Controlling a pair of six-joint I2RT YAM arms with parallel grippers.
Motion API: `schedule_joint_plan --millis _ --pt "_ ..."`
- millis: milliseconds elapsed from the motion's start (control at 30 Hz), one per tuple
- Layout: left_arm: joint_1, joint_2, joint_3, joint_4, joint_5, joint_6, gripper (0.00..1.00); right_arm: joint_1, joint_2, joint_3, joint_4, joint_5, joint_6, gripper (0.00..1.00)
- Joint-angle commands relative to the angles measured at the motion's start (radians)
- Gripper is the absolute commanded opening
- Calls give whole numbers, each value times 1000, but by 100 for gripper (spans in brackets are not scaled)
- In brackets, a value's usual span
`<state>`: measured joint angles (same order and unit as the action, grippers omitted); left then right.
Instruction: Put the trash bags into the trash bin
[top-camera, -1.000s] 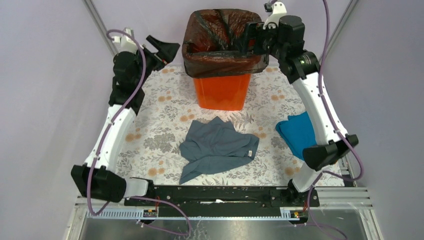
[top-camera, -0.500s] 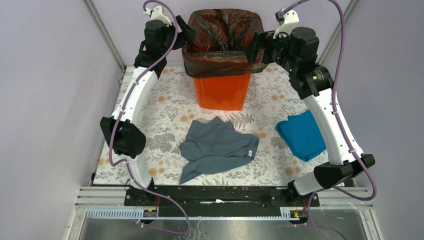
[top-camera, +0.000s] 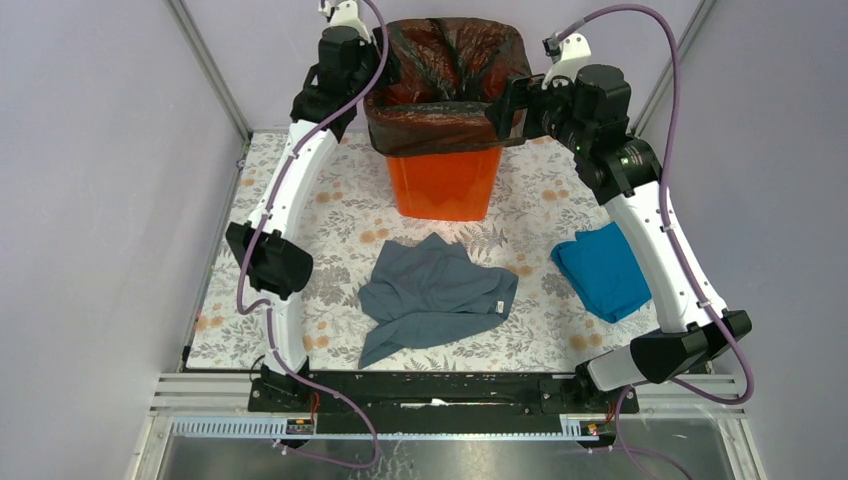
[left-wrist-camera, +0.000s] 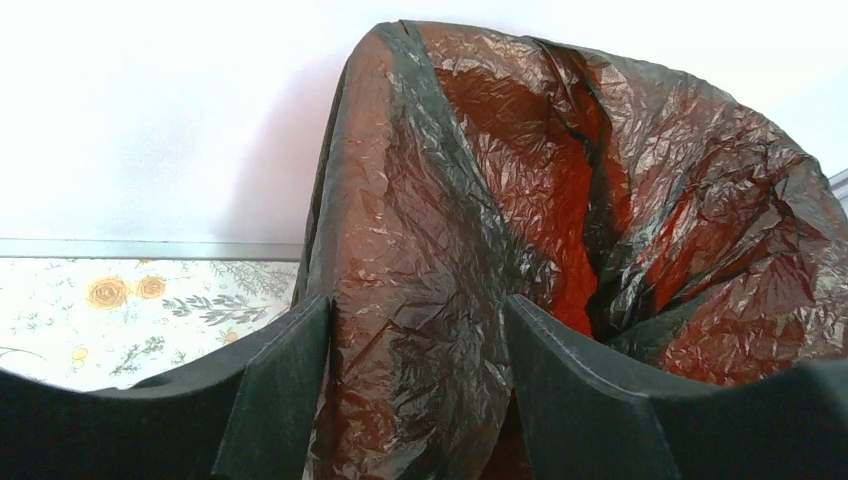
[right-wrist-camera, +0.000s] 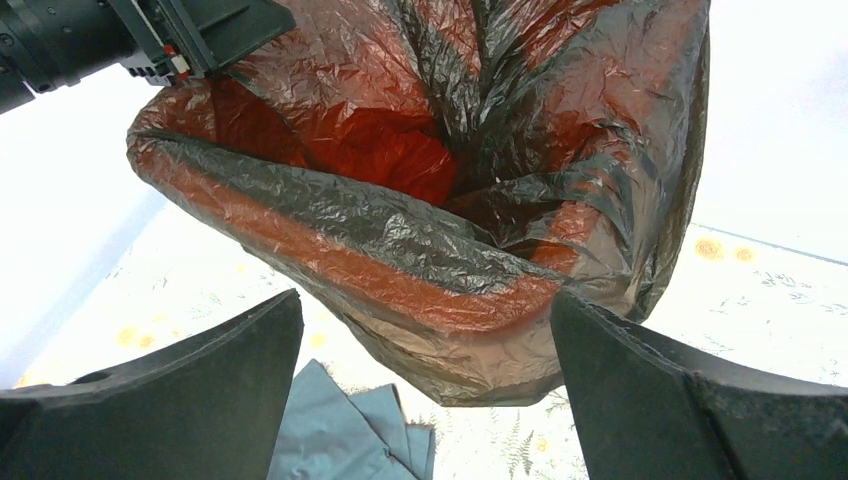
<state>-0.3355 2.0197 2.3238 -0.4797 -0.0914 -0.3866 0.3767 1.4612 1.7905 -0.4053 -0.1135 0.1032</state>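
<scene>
Both arms are up at the trash bin (top-camera: 445, 185) at the far end of the table (top-camera: 320, 215). The trash bag (top-camera: 440, 95) is down inside it, its hem turned out over the rim and hanging partway down the orange walls. The left gripper (top-camera: 385, 68) is at the bin's rear-left corner. In its wrist view the jaws stand apart with the bagged corner rising straight up between them. It is open and astride the plastic, though whether the pads touch it cannot be told. The right gripper (top-camera: 503, 103) faces in from the opposite side, jaws spread wide and holding nothing. The draped hem lies just ahead of it and a little below, running crosswise to its reach. So the bag lies directly in front of both grippers, which face each other across the bin's mouth. The left looks the closer, already framing a corner. Any tucking or tugging would probably start there. The grey cloth (top-camera: 435, 295) and blue cloth (top-camera: 600, 270) lie well apart, nearer the arm bases.
</scene>
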Motion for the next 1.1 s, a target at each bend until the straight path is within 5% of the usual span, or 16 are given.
schedule_joint_plan --millis 0,200,600,1067 --pt "-16 23 75 -9 -40 50 65 -2 -41 -12 46 20 -21 100" --pt "-29 43 85 -17 -65 77 55 -1 -46 -18 45 20 -19 100" --pt "-77 -34 52 69 -69 207 0 0 -76 -14 34 8 4 100" --pt "-306 -323 -273 464 -322 555 0 -1 -111 -74 35 -44 145 100"
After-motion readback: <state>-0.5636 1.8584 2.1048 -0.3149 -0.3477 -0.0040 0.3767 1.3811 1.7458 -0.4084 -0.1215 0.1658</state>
